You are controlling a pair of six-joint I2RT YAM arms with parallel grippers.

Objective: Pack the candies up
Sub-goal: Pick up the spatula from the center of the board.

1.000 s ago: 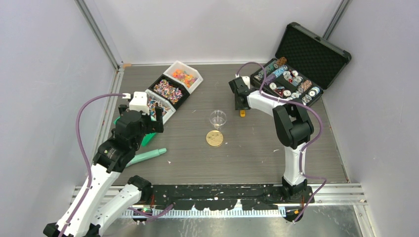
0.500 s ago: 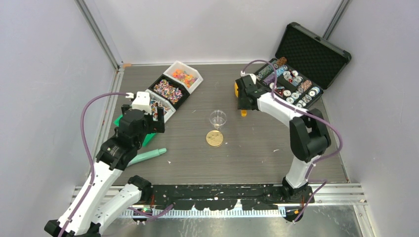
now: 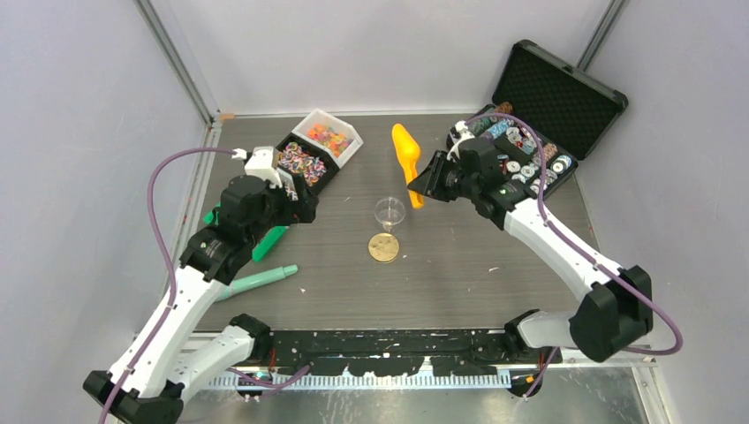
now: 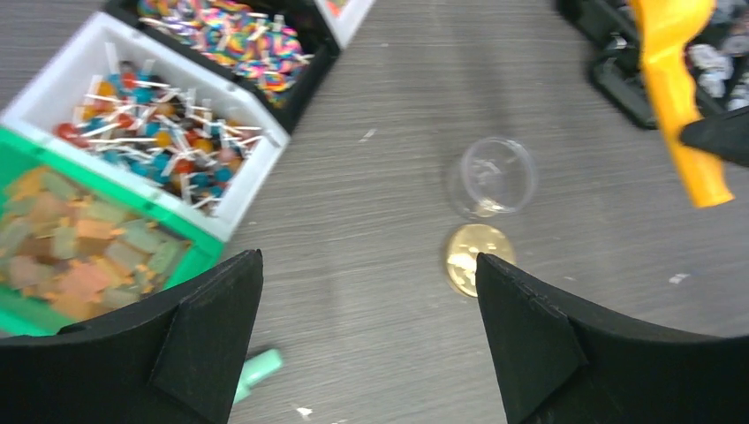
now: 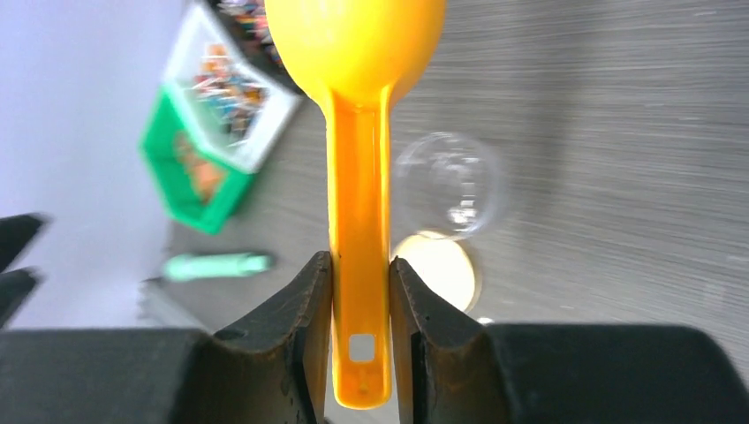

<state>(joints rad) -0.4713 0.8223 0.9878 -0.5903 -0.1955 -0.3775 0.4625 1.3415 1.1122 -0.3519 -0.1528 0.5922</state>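
Candies (image 4: 155,132) sorted by kind, filling adjoining bins (image 4: 256,185).

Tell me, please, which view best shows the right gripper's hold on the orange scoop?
Right wrist: the right gripper clamps the handle of the orange scoop close up. Top external shows the scoop small; left wrist crops its bowl.

Bright even lighting, soft shadows, wrist views motion-blurred, overhead view sharp

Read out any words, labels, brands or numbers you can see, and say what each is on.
No readable text in any view.
gold disc: surface too blurred to read.
poker chips: markings too small.
orange scoop, candies: no lettering visible.
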